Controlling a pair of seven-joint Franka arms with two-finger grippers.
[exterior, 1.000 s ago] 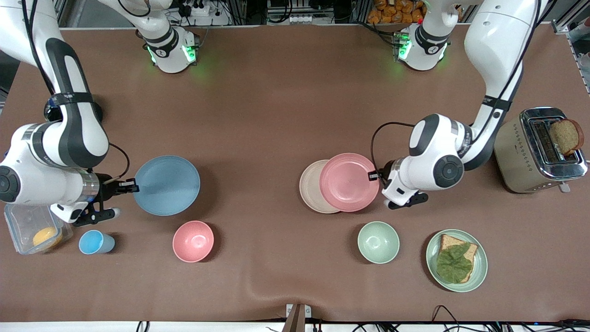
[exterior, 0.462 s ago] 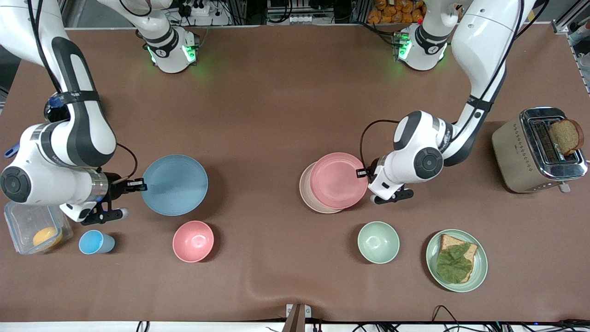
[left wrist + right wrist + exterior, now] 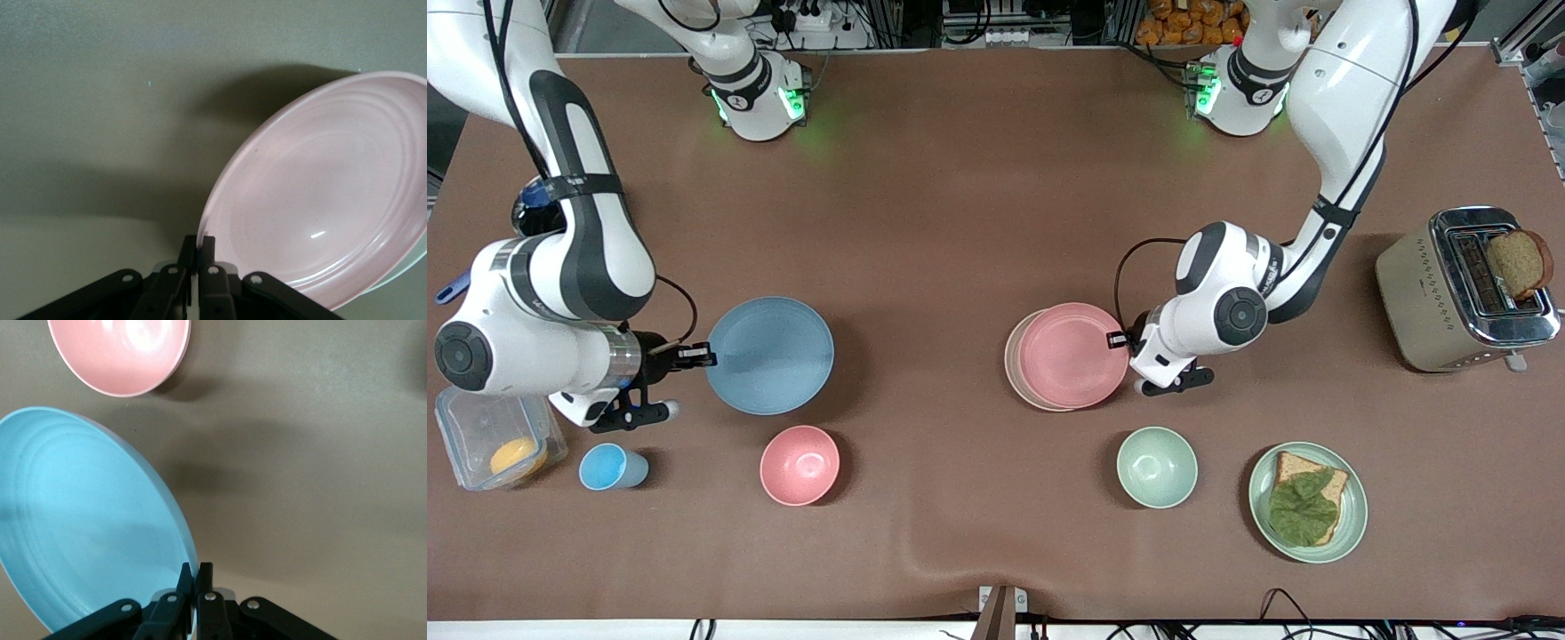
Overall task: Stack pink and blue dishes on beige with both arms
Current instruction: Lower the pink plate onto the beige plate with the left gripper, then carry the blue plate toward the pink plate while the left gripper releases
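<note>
Front view: left gripper (image 3: pixel 1123 340) pinches the pink plate (image 3: pixel 1069 354) by its rim, over the beige plate (image 3: pixel 1014 363). Right gripper (image 3: pixel 694 356) clamps the blue plate (image 3: pixel 772 355) rim, near the pink bowl (image 3: pixel 799 465).

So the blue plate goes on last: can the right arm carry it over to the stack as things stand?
Probably yes. The right gripper is shut on the blue plate, and bare table lies between it and the pink plate, though the left gripper is shut on that plate's rim.
</note>
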